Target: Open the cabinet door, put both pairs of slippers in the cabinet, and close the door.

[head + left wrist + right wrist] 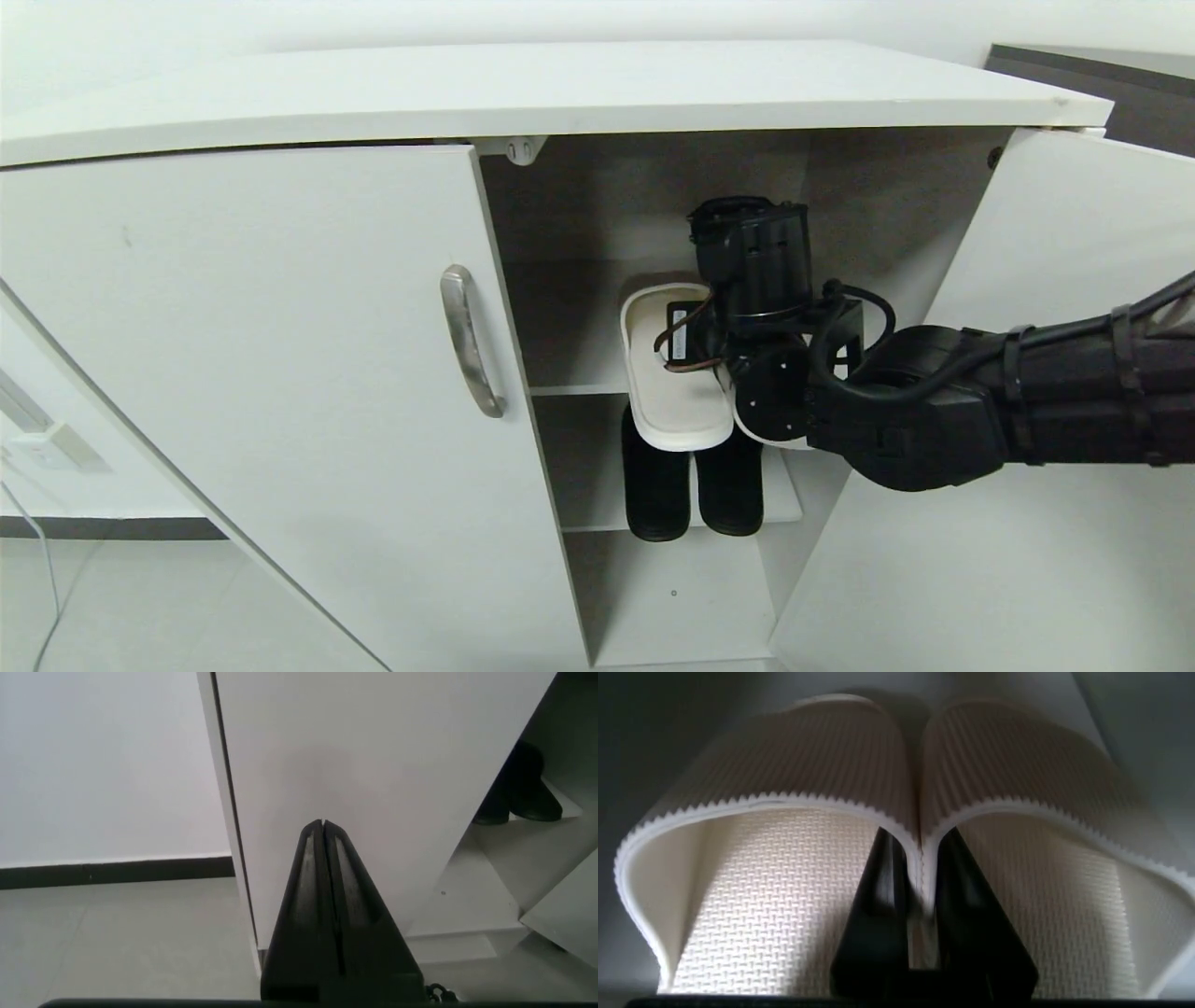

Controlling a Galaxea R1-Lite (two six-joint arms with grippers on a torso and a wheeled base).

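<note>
At the upper shelf (pixel 569 329), your right gripper (pixel 920 854) clamps the white slippers (pixel 677 411) by their inner straps; push farther in, level, then release.

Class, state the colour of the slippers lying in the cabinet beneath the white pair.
The slippers are black; the head view shows them best.

Two white slippers (pixel 677 401), two black slippers (pixel 653 490), one cabinet (pixel 560 93) with two doors (pixel 261 373), one handle (pixel 471 341), seemingly two shelves (pixel 579 388).
</note>
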